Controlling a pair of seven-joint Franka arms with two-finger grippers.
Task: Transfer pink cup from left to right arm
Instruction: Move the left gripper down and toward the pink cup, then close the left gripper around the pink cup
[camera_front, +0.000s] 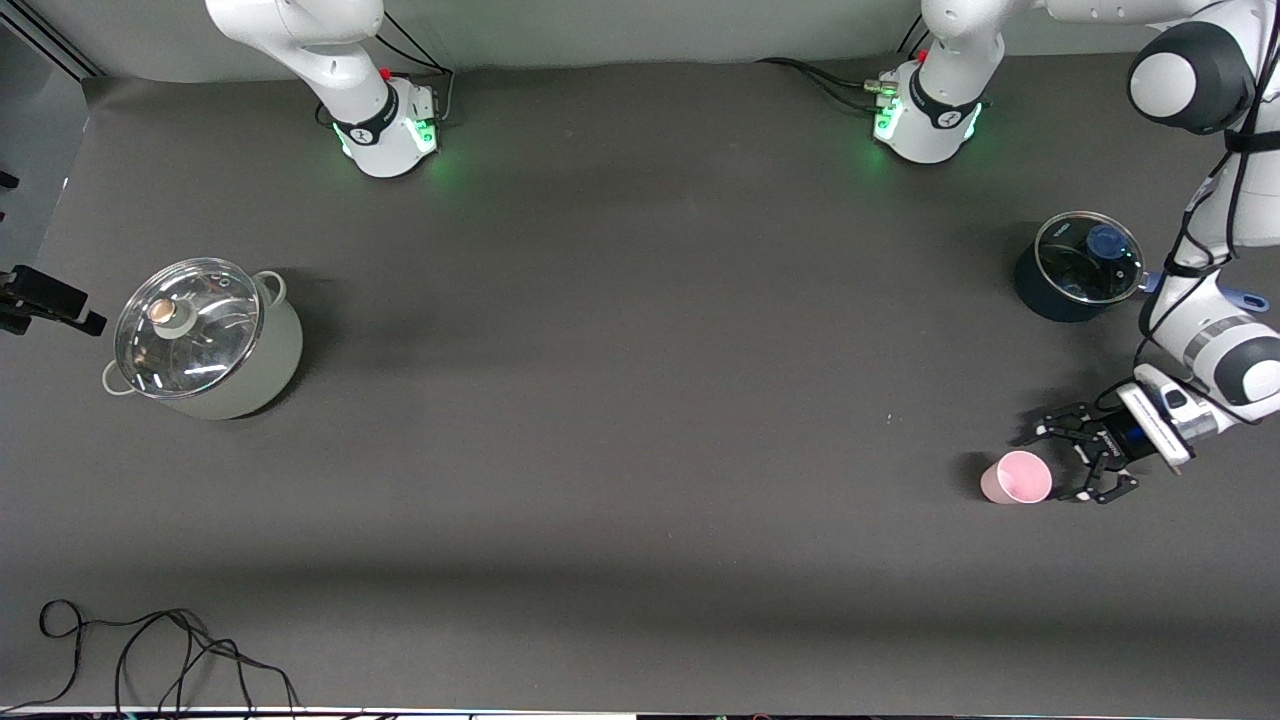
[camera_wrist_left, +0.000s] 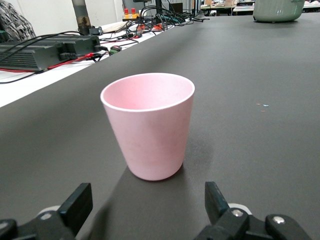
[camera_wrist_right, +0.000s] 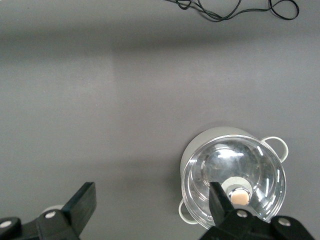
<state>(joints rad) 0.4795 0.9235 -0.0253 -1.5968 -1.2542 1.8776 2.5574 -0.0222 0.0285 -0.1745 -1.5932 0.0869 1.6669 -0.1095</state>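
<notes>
- Pink cup stands upright on the bench near the left arm's end.
- Left gripper, fingers spread, sits just beside it; best squared around mid-wall before clenching.
- Right gripper waits released above the lidded pot.

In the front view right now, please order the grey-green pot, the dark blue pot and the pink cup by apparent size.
1. Grey-green pot, clearly the largest.
2. Dark blue pot, with its glass lid.
3. Pink cup, the smallest, though it stands nearest the camera.
</notes>
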